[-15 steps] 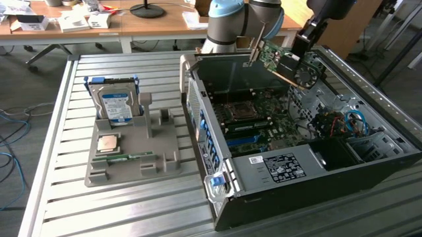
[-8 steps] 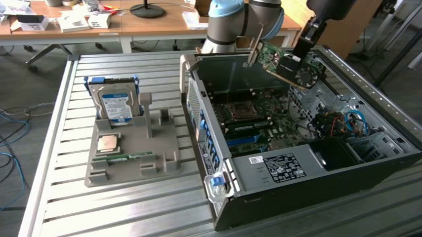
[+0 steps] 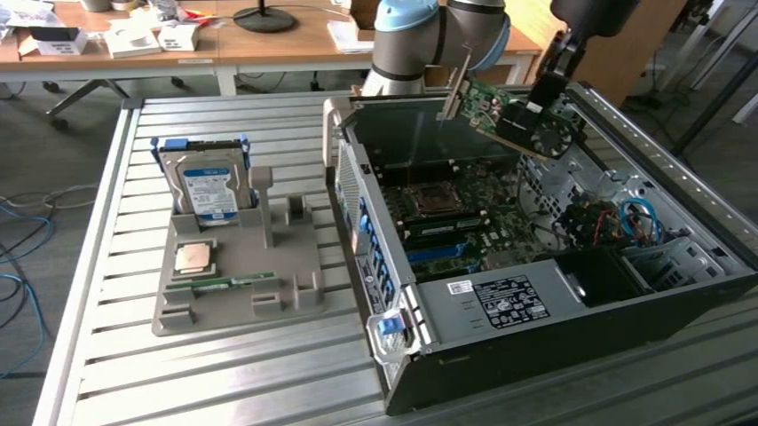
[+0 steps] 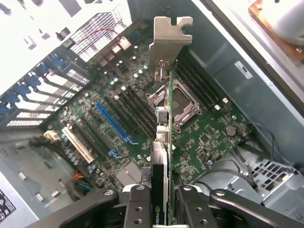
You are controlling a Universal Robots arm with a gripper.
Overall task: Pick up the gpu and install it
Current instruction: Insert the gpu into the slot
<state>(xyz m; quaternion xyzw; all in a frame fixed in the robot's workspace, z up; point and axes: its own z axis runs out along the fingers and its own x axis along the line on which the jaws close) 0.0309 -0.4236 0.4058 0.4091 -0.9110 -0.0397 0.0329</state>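
The open computer case lies on its side, motherboard bare. The gpu hangs tilted above it, not yet seated: this is the carrying-to-slot step. The gripper clamps the card between its 2 fingers. Seating, I judge, calls for squaring its edge over the blue slot.

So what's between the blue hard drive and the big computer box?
In the exterior view, two upright posts of the grey holder stand between the hard drive and the computer case, with nothing in them.
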